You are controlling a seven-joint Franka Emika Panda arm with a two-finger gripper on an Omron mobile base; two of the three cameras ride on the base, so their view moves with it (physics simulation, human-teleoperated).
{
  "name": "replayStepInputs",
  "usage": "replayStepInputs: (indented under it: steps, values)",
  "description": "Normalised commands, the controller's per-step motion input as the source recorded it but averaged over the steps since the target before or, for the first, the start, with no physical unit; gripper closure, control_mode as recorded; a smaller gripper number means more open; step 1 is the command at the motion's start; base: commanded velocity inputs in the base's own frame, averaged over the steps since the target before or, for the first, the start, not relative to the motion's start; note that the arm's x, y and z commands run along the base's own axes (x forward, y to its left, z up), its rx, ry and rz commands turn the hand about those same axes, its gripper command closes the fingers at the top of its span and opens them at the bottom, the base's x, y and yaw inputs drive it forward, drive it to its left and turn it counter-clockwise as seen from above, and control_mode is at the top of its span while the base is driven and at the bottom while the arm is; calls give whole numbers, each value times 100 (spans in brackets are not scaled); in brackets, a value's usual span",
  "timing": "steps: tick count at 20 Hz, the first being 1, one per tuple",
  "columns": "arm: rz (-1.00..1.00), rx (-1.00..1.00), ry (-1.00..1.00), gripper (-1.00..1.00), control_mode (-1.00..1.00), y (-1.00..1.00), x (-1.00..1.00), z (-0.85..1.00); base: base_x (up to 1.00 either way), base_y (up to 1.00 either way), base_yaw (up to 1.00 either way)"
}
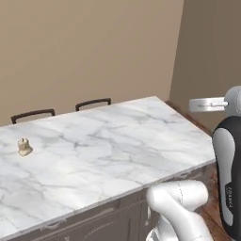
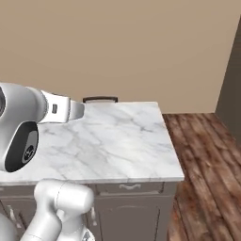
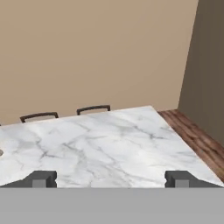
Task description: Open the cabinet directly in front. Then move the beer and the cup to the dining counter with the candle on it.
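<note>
The dining counter (image 1: pixel 117 146) (image 2: pixel 113 141) (image 3: pixel 109 148) is a long white marble slab with grey veins and dark drawer fronts, right in front of me. The stubby cream candle (image 1: pixel 23 147) stands on it far to the left. In the hand view my gripper (image 3: pixel 109 180) is open, its two dark fingertips (image 3: pixel 41 179) set wide apart with nothing between them, hovering over the counter's near edge. The cabinet, the beer and the cup are out of view.
Two dark chair backs (image 1: pixel 33 114) (image 1: pixel 93 102) rise behind the counter's far edge. The counter's right end (image 2: pixel 172 160) drops to a brown wooden floor (image 2: pixel 202 155). A dark wall panel (image 3: pixel 210 65) stands at the far right.
</note>
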Motion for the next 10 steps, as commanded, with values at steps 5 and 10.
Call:
replayStepInputs:
  steps: [5,10]
  values:
    - [0,0,0,-100,100,0,0,0,56,-100,-1]
    - [0,0,0,-100,100,0,0,0,48,-100,-1]
